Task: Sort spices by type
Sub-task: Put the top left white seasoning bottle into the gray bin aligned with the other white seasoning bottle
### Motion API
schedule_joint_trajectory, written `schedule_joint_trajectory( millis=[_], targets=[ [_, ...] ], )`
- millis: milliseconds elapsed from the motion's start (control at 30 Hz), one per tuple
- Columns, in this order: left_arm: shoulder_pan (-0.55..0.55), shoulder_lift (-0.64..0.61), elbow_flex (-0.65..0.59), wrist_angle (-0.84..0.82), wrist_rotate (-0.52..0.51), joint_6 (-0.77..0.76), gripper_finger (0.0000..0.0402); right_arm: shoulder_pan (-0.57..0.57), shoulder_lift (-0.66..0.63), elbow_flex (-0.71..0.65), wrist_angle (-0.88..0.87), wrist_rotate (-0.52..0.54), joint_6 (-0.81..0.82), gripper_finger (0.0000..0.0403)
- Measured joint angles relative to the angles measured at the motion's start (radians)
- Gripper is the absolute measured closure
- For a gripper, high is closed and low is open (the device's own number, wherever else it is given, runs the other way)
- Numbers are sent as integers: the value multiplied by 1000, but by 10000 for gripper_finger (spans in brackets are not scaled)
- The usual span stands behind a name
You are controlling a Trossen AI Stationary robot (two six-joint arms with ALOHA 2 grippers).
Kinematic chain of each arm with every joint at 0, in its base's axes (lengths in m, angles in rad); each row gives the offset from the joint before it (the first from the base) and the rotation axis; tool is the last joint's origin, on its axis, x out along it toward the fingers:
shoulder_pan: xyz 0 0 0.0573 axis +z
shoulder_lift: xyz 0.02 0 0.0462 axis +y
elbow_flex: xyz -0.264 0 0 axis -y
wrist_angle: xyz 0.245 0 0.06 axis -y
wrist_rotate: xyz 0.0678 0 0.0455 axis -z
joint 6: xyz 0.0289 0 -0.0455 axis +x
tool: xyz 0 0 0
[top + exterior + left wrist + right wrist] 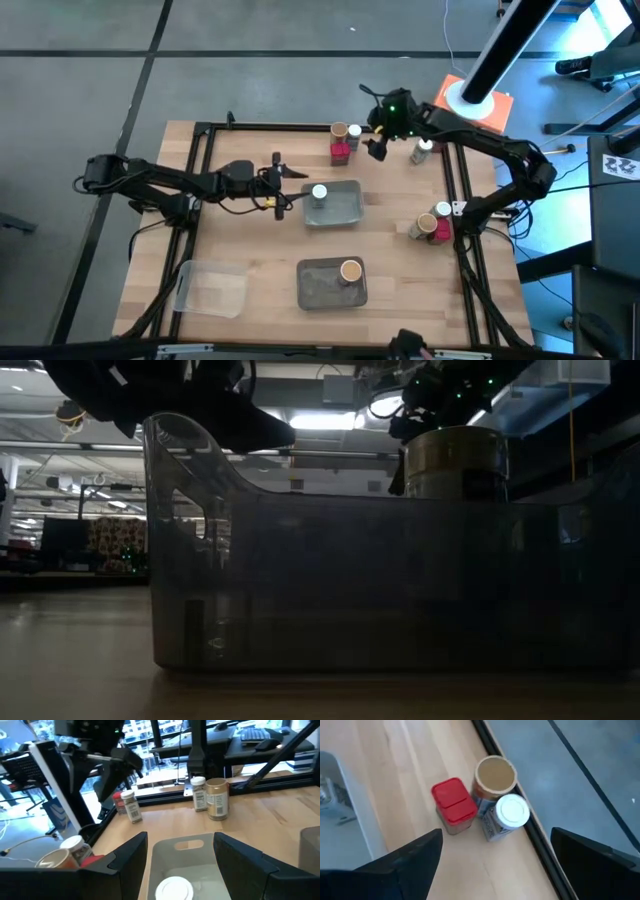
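Spices sit in small groups on a wooden table, placed here relative to the grey tray at its middle. One white-lidded jar stands inside that tray, at the end nearest the left gripper. That gripper hovers just beside the tray's end with its fingers partly open and nothing between them; its wrist view looks down on the jar's white lid between the two fingers. Toward the camera from the middle tray, a second grey tray holds a tan-topped cylinder. Beyond the middle tray, at the table's far edge, a red packet, a tan-topped cylinder and a white-lidded jar stand touching in a cluster. The right gripper hangs beside this cluster, fingers wide apart and empty. Another white-lidded jar stands farther along the far edge. To the tray's right, near the table's side rail, a tan-topped cylinder, a white lid and a red packet are grouped together. A clear tray lies at the near left corner.
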Motion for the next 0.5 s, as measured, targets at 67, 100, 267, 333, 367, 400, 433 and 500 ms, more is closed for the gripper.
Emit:
schedule_joint_trajectory(
  millis=[67,100,267,333,367,400,433,500],
  targets=[
    [7,0,0,-1,0,-1,185,1,0,0,1,9,-16,34],
    [9,0,0,-1,-1,-4,185,2,0,0,6,16,-15,34],
    [12,0,0,-3,-1,-4,185,-14,26,1,46,24,-29,34],
    [12,0,0,-2,-1,5,185,-24,52,1,68,26,-51,34],
    [12,0,0,-2,-1,11,185,-34,67,1,78,25,-62,34],
    [12,0,0,-2,-1,24,185,-44,84,1,85,24,-80,34],
    [13,0,0,-2,0,39,185,-54,102,1,98,21,-98,34],
    [13,0,0,-1,-3,60,185,-73,139,1,137,17,-131,34]
  ],
)
